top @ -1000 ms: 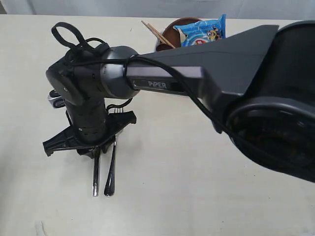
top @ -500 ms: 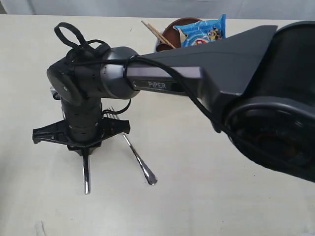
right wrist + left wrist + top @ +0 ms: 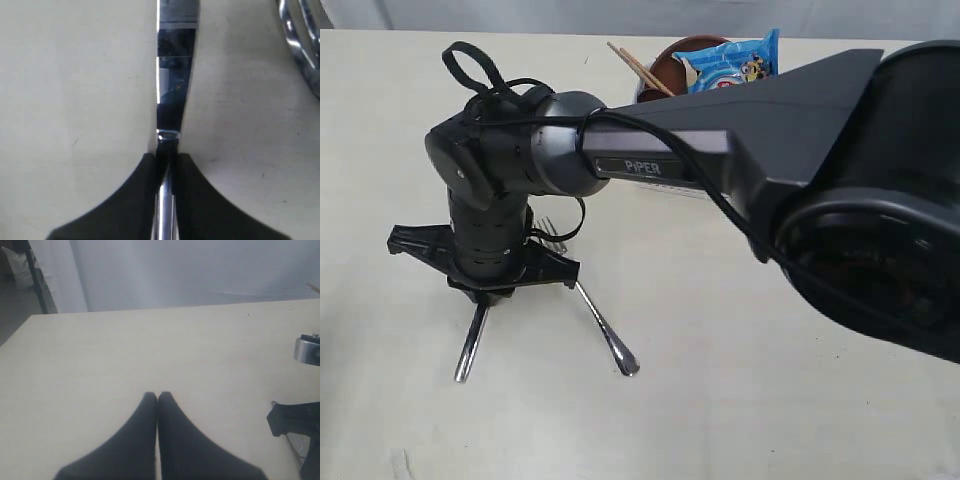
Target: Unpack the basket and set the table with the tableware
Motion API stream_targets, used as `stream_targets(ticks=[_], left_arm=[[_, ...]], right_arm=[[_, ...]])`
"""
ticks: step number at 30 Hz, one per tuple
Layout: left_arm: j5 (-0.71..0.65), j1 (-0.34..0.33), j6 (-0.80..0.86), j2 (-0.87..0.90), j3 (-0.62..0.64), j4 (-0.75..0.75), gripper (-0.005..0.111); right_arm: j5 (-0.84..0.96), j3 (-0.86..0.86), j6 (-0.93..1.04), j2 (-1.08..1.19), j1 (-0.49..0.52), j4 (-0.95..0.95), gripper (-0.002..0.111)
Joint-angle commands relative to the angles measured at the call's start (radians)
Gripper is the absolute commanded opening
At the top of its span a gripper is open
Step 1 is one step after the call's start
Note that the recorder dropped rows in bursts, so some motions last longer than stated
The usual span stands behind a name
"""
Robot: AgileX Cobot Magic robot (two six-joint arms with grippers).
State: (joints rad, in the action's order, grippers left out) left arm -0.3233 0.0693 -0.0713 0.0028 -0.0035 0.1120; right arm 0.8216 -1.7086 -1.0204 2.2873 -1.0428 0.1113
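My right gripper (image 3: 485, 292) reaches across to the left side of the table (image 3: 720, 400) and is shut on the steel knife (image 3: 470, 345), whose handle sticks out toward the front. In the right wrist view the fingertips (image 3: 150, 165) pinch the knife (image 3: 175, 75) where blade meets handle. The steel fork (image 3: 605, 335) lies slanted beside it, also at the edge of the right wrist view (image 3: 300, 35). My left gripper (image 3: 158, 396) is shut and empty above bare table. Part of my right arm (image 3: 305, 349) shows at that view's edge. The basket is hidden behind the arm.
At the back stand a round brown plate (image 3: 665, 65), wooden chopsticks (image 3: 638, 66) and a blue chip bag (image 3: 735, 60). The right arm's big dark body (image 3: 860, 200) covers the right half of the exterior view.
The right gripper closed on the knife and turned, swinging its handle leftward. The fork, first parallel beside the knife, got pushed to a slant toward the right.
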Motion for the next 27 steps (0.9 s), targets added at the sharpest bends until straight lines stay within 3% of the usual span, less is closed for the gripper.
stream_targets(ticks=[1, 10, 12, 18, 27], left_arm=[[0.001, -0.002, 0.003, -0.003, 0.003, -0.004, 0.000], [0.001, -0.002, 0.003, -0.003, 0.003, -0.004, 0.000], [0.001, -0.002, 0.003, -0.003, 0.003, -0.004, 0.000], [0.001, -0.002, 0.003, -0.003, 0.003, -0.004, 0.000], [0.001, -0.002, 0.003, -0.003, 0.003, -0.004, 0.000]], right_arm=[[0.030, -0.001, -0.013, 0.000, 0.004, 0.002, 0.000], [0.051, -0.001, 0.032, 0.000, 0.006, 0.022, 0.000], [0.043, -0.001, 0.044, 0.000, 0.006, 0.022, 0.008], [0.054, -0.001, 0.083, -0.003, 0.006, 0.022, 0.046], [0.120, -0.001, 0.245, -0.109, 0.064, 0.018, 0.048]])
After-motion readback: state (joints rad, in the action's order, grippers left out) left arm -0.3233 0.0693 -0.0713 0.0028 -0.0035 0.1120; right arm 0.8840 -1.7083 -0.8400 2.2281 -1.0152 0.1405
